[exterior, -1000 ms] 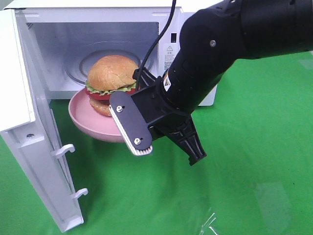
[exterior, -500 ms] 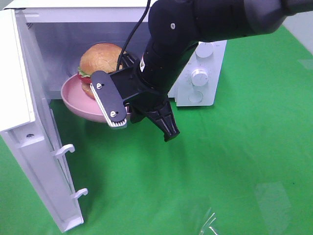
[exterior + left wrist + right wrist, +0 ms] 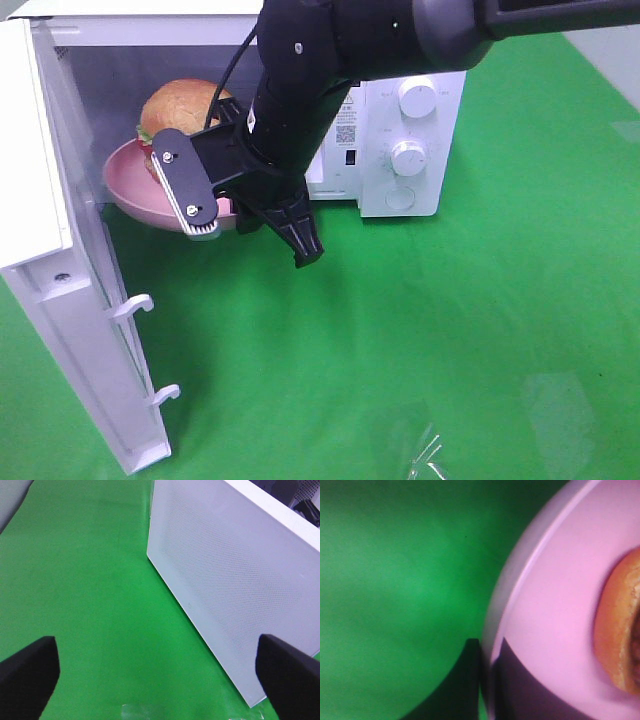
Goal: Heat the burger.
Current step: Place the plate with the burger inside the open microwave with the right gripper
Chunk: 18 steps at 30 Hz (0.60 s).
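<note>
The tall burger [image 3: 178, 102], with its golden-brown domed bun, green lettuce and red tomato, sat on a round pink plate [image 3: 128, 193] at the mouth of the white microwave oven [image 3: 400, 60]. Its bun was already within the open cavity. From the high view I could not tell whether the plate rested on the oven floor or hung just above it.

The right tool [image 3: 216, 214] had reached across from the right and was closed on the plate's near rim, on the side towards the control knobs [image 3: 409, 157]. The burger stood on the plate's far side from that grip, deeper in the cavity and apart from the fingers. In the right wrist view the bun's edge [image 3: 620, 630] lay well clear of the clamped rim [image 3: 487, 682], with bare pink plate [image 3: 555, 610] between them.

The oven's door [image 3: 40, 150] stood swung wide at the left. The left tool [image 3: 160, 680] hung with its fingers spread wide and gripped nothing, above the green cloth-covered worktop [image 3: 75, 580], and faced the outer face of the door [image 3: 235, 580].
</note>
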{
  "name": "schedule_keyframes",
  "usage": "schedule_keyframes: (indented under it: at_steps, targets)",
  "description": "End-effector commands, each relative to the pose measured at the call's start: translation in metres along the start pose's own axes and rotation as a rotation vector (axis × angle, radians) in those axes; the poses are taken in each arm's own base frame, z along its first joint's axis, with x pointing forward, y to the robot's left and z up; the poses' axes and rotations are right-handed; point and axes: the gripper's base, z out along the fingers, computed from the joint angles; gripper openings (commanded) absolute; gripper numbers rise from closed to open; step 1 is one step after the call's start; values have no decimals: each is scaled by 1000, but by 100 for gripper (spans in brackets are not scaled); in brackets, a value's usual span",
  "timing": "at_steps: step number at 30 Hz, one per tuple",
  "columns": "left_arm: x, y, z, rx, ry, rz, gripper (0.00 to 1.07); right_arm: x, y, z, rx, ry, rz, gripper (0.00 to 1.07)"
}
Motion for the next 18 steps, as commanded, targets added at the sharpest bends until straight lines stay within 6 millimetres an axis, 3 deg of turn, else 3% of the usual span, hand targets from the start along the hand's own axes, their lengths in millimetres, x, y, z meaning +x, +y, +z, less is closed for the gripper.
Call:
schedule_keyframes:
  at_steps: [1, 18]
  targets:
    - [0, 0, 0, 5, -4, 2, 100, -1, -14, -4, 64, -6, 18, 0]
    - [0, 0, 0, 5, -4, 1, 100, 22, -42, 6, 102, 43, 107, 0]
